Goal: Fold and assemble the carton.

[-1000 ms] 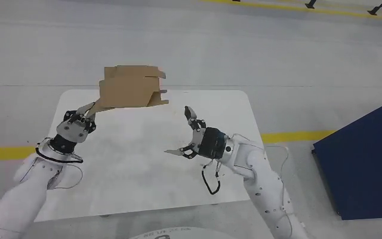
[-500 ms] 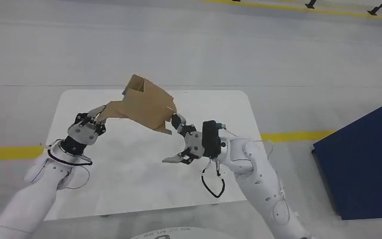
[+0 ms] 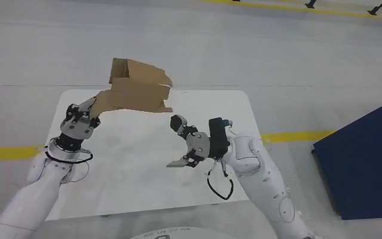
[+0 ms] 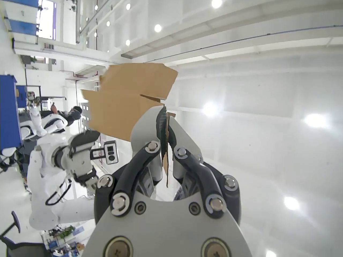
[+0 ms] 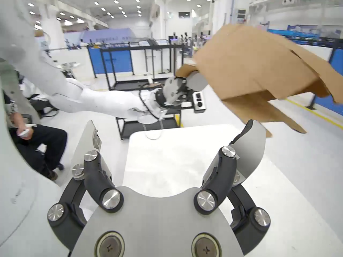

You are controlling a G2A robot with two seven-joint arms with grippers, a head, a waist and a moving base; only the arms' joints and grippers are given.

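Note:
The brown carton (image 3: 138,88) hangs in the air over the far left part of the white table (image 3: 131,179), partly unfolded with loose flaps. My left gripper (image 3: 95,106) is shut on one of its flaps, and in the left wrist view the cardboard edge sits pinched in the left gripper (image 4: 164,124) with the carton (image 4: 126,102) beyond it. My right gripper (image 3: 176,143) stands open over the table's middle, below and to the right of the carton, touching nothing. In the right wrist view the right gripper (image 5: 174,135) gapes wide, with the carton (image 5: 257,65) held above it.
A dark blue bin (image 3: 355,161) stands on the floor off the table's right side. A yellow floor line (image 3: 298,136) runs behind the table. A black cable (image 3: 218,185) loops under my right wrist.
The left arm swung the carton back up and to the left, away from my right gripper. My right gripper drew back toward the table's middle and stayed open.

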